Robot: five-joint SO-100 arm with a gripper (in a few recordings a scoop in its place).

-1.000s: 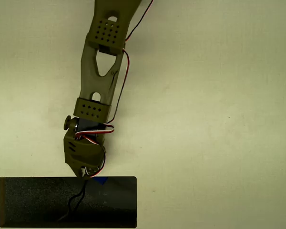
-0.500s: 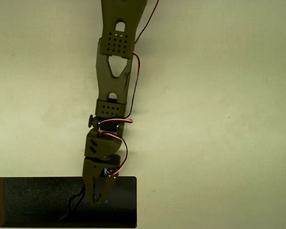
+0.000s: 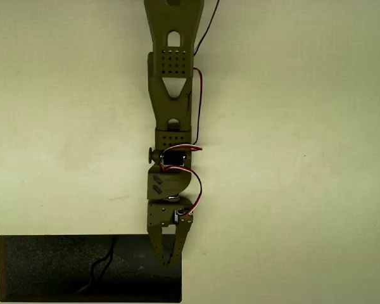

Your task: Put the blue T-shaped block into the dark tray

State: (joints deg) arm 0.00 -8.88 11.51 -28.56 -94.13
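The dark tray [image 3: 57, 269] lies at the bottom left of the overhead view, a long black rectangle with a thin wavy line across its floor. My olive-green arm reaches down from the top edge. My gripper [image 3: 166, 265] hangs over the tray's right end, its two fingers drawn together to a point about midway between the far and near rims. The blue T-shaped block is hidden; no blue shows on the tray floor or between the fingertips.
The pale tabletop [image 3: 291, 158] spreads open to the right of the arm and the tray. Red and black wires [image 3: 196, 183] loop along the arm's right side. The tray's right edge sits just right of the fingertips.
The arm has swung to the right and stretched out, carrying the gripper from the tray's middle rim to its right end. The blue patch seen under the gripper earlier is no longer visible.
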